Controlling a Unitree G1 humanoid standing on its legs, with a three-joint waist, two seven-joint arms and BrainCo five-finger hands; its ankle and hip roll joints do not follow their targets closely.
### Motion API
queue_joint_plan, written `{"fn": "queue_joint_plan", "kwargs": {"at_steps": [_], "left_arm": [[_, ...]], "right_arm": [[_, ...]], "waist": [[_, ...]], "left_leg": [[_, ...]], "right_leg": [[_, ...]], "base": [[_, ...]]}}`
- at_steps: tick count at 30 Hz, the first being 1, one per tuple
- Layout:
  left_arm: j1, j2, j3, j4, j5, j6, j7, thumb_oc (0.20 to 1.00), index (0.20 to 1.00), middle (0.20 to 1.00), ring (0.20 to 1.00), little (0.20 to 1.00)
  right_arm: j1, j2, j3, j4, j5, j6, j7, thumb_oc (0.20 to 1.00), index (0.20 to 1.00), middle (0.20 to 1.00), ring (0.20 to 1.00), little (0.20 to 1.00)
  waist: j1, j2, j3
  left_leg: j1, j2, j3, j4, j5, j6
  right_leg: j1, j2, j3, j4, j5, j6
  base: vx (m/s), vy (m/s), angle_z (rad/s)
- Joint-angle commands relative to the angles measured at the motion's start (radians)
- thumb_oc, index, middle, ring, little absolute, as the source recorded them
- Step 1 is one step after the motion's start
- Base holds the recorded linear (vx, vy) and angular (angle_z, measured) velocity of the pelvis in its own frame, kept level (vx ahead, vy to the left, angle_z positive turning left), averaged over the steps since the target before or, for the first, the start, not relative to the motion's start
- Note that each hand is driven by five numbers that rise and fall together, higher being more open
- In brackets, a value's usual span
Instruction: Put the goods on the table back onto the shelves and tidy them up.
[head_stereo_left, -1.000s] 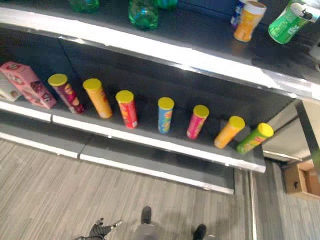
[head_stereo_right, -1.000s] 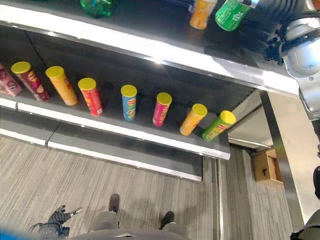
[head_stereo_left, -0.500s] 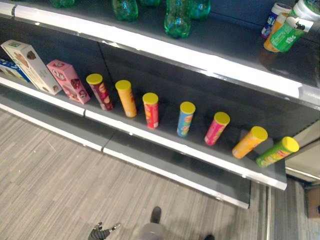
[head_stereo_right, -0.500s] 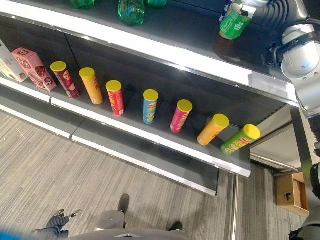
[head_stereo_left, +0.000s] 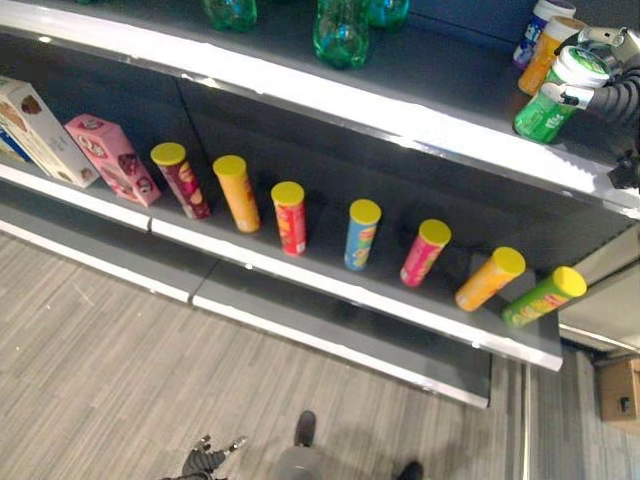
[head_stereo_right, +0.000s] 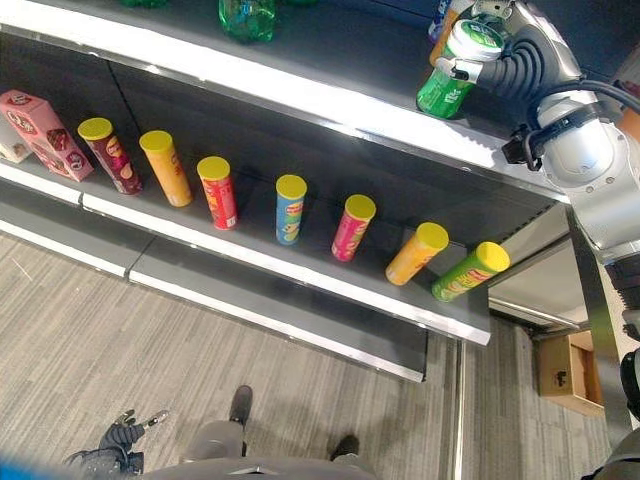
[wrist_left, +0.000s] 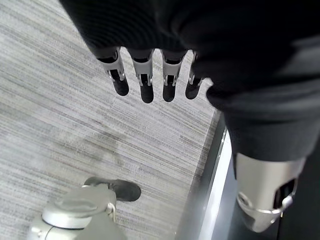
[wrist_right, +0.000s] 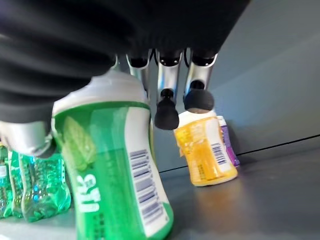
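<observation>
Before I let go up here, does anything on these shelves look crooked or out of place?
Nothing is spilled or damaged. The green bottle is upright in the right hand at the upper shelf, beside the upright orange bottle. On the lower shelf, the chip cans stand evenly spaced. The left hand hangs idle.

Upper shelf (head_stereo_right: 330, 95): bottle (head_stereo_right: 450, 72) in the right hand (head_stereo_right: 500, 45), upright, at the 1 o'clock end; two small containers (head_stereo_left: 545, 45) just behind it toward 12; a cluster of bottles (head_stereo_left: 345, 30) well apart toward 11.

Lower shelf (head_stereo_left: 340, 290): seven lidded tubes (head_stereo_left: 362, 235) in a row from 10 toward 3, all upright; boxes (head_stereo_left: 105, 160) beside the row at the 9 o'clock end.

Floor at 3 o'clock: carton (head_stereo_right: 565, 370), beside the shelf end.

Left hand (wrist_left: 150, 80): low at 7 o'clock, over the floor.
</observation>
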Motion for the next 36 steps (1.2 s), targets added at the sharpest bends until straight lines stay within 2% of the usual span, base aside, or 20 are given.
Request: {"fn": "queue_joint_plan", "kwargs": {"at_steps": [1,12,30,31,32,33,36], "left_arm": [[-0.021,0.033,-0.007,0.020,-0.007,-0.021,0.014,1.000,1.000,1.000,1.000,1.000],[-0.036,0.043,0.006,0.073,-0.012,-0.025,0.022,1.000,1.000,1.000,1.000,1.000],[-0.051,0.052,0.018,0.133,0.004,-0.021,0.025,1.000,1.000,1.000,1.000,1.000],[-0.050,0.052,0.018,0.134,0.006,-0.021,0.026,1.000,1.000,1.000,1.000,1.000],[-0.050,0.052,0.018,0.134,0.006,-0.021,0.026,1.000,1.000,1.000,1.000,1.000],[-0.049,0.052,0.019,0.134,0.008,-0.020,0.026,1.000,1.000,1.000,1.000,1.000],[-0.049,0.052,0.018,0.133,0.008,-0.020,0.027,1.000,1.000,1.000,1.000,1.000]], "right_arm": [[-0.074,-0.053,0.017,0.000,-0.006,-0.020,-0.004,0.200,0.200,0.200,0.200,0.200],[-0.166,-0.060,0.121,0.079,-0.039,-0.011,-0.005,0.200,0.200,0.200,0.200,0.200],[-0.157,-0.054,0.132,0.091,-0.034,-0.013,0.006,0.200,0.200,0.200,0.200,0.200],[-0.154,-0.052,0.129,0.091,-0.033,-0.013,0.006,0.460,0.460,0.460,0.460,0.460],[-0.153,-0.052,0.128,0.091,-0.033,-0.013,0.006,0.922,0.922,0.922,0.922,0.922],[-0.149,-0.052,0.125,0.092,-0.035,-0.012,0.005,1.000,1.000,1.000,1.000,1.000],[-0.145,-0.050,0.124,0.091,-0.038,-0.013,0.005,1.000,1.000,1.000,1.000,1.000]], "waist": [[0.015,0.014,-0.020],[0.012,-0.002,-0.013],[-0.007,-0.019,-0.011],[-0.009,-0.019,-0.011],[-0.008,-0.019,-0.011],[-0.010,-0.019,-0.011],[-0.010,-0.020,-0.010]], "left_leg": [[0.035,0.045,0.037,0.001,-0.111,-0.064],[0.029,0.046,0.039,-0.002,-0.108,-0.067],[0.037,0.045,0.047,-0.002,-0.117,-0.065],[0.038,0.045,0.049,-0.002,-0.118,-0.065],[0.039,0.045,0.049,-0.002,-0.118,-0.065],[0.040,0.046,0.050,-0.002,-0.118,-0.064],[0.041,0.046,0.052,-0.002,-0.119,-0.064]], "right_leg": [[0.009,-0.033,0.020,0.040,-0.058,0.053],[0.001,-0.031,0.021,0.037,-0.055,0.052],[-0.002,-0.030,0.031,0.037,-0.053,0.050],[-0.002,-0.030,0.033,0.037,-0.053,0.051],[-0.002,-0.030,0.033,0.037,-0.053,0.051],[-0.003,-0.030,0.034,0.036,-0.053,0.051],[-0.002,-0.031,0.034,0.037,-0.053,0.051]], "base": [[0.00,0.000,0.00],[0.00,0.004,-0.01],[0.00,0.000,0.00],[0.00,0.000,0.00],[0.00,0.000,0.00],[0.00,0.000,0.00],[0.00,0.005,-0.03]]}}
